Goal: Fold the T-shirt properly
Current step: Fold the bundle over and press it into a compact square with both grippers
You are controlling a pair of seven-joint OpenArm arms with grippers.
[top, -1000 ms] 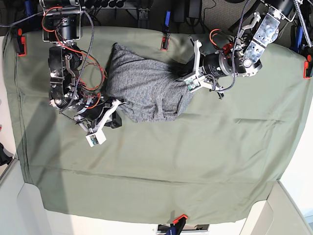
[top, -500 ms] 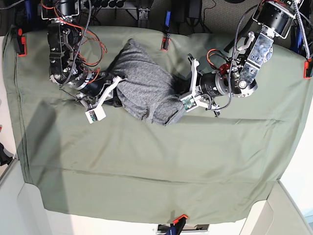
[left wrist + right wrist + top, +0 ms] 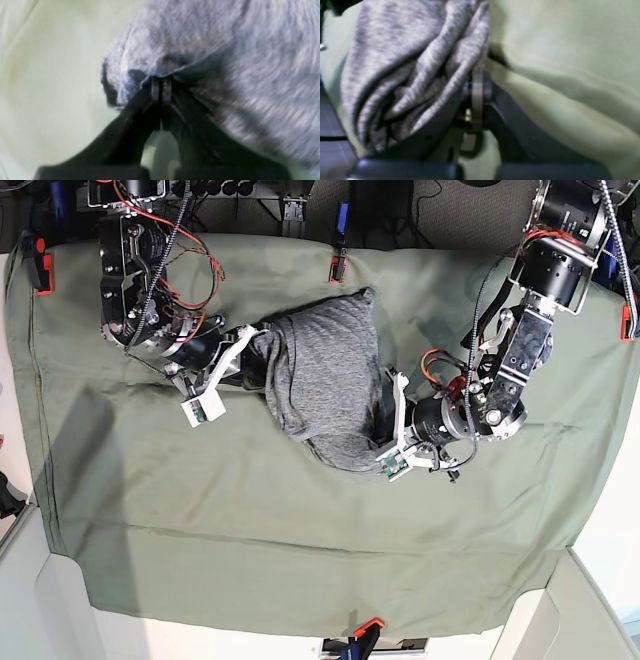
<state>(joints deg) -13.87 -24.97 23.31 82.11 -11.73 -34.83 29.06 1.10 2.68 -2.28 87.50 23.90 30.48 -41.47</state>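
The heather-grey T-shirt (image 3: 325, 370) lies bunched and wrinkled on the olive-green cloth (image 3: 300, 530), held between both grippers. My left gripper (image 3: 386, 444), on the right of the base view, is shut on the shirt's near edge. In the left wrist view its gripper (image 3: 160, 88) pinches a thin hem of the T-shirt (image 3: 225, 45). My right gripper (image 3: 256, 348), on the left of the base view, is shut on the shirt's far-left side. In the right wrist view its gripper (image 3: 477, 86) clamps several bunched folds of the T-shirt (image 3: 407, 62).
The olive-green cloth is held by orange clamps at the back (image 3: 337, 268), the back left (image 3: 40, 265), the right (image 3: 628, 315) and the front (image 3: 366, 626). Loose red wires (image 3: 190, 250) hang beside the right arm. Pale table edges (image 3: 40, 600) show at the front corners.
My left gripper has pulled its shirt edge toward the front of the table. My right gripper has moved back and a little right. The shirt has swung from slanting to nearly front-to-back.
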